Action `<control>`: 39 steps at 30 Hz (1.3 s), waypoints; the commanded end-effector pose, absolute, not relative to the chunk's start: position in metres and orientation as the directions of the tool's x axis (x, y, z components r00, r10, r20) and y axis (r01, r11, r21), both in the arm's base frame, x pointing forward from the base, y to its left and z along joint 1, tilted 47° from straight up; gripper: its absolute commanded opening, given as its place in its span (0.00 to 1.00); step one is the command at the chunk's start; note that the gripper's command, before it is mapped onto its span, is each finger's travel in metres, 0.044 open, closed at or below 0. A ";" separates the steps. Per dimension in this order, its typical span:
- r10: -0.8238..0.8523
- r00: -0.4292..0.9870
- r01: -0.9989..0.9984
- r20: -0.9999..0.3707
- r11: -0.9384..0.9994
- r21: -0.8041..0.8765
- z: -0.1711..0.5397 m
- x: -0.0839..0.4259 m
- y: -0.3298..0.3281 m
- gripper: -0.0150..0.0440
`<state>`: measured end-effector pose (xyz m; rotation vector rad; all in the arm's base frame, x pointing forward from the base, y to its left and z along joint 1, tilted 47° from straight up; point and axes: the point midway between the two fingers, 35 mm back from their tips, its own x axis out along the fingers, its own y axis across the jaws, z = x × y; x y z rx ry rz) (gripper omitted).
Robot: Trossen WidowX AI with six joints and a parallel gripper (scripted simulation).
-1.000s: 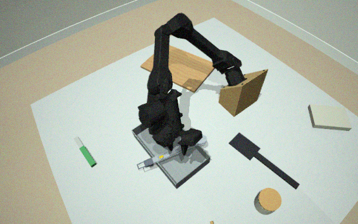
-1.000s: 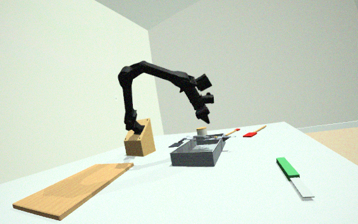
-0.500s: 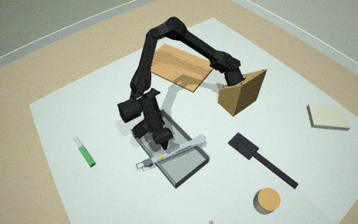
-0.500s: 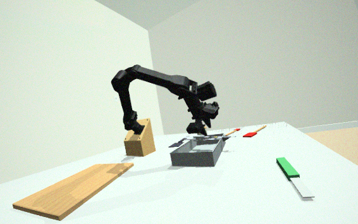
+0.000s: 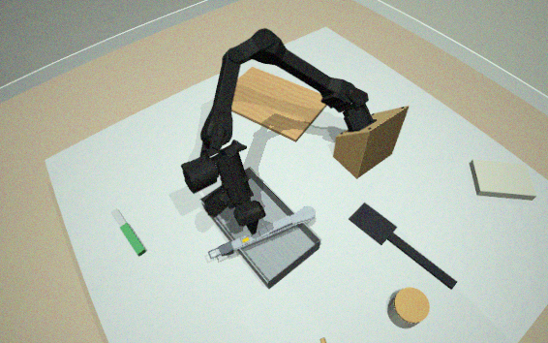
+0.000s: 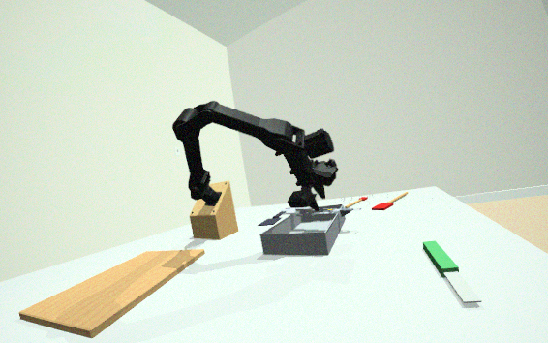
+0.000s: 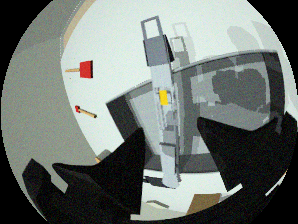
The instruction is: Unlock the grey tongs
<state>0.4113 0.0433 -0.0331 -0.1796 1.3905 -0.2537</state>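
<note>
The grey tongs [image 5: 286,225] [image 6: 346,211] [image 7: 161,75] lie across the roasting tin [image 5: 294,262] [image 6: 295,243] [image 7: 118,118], arms close together. A grey block and open loop jut past one long wall; the rounded end reaches the other. A yellow mark [image 5: 245,239] [image 7: 163,97] sits on them near the block. My gripper [image 5: 253,230] [image 6: 319,202] [image 7: 171,127] is open and empty above the tongs; in the wrist view its fingertips appear on either side of them. One fingertip is hidden in the top view. The wooden board [image 5: 271,97] [image 6: 111,286] holds nothing.
A wooden wedge [image 5: 382,140] [image 6: 228,218] stands under the arm's base. A black turner [image 5: 373,223], a jar [image 5: 411,305] and a cream block [image 5: 503,179] lie to one side. A green-handled knife [image 5: 133,238] [image 6: 441,257] lies beside the tin, and a red turner [image 6: 382,206] [image 7: 86,69] beyond it.
</note>
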 end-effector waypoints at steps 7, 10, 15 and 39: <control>-0.277 0.155 0.066 -0.948 0.961 -0.270 -0.049 0.413 0.040 0.69; -0.277 0.155 0.066 -0.948 0.961 -0.270 -0.054 0.414 0.038 0.69; -0.277 0.155 0.066 -0.948 0.961 -0.270 -0.062 0.415 0.036 0.69; -0.278 0.155 0.066 -0.948 0.960 -0.271 -0.098 0.418 0.025 0.69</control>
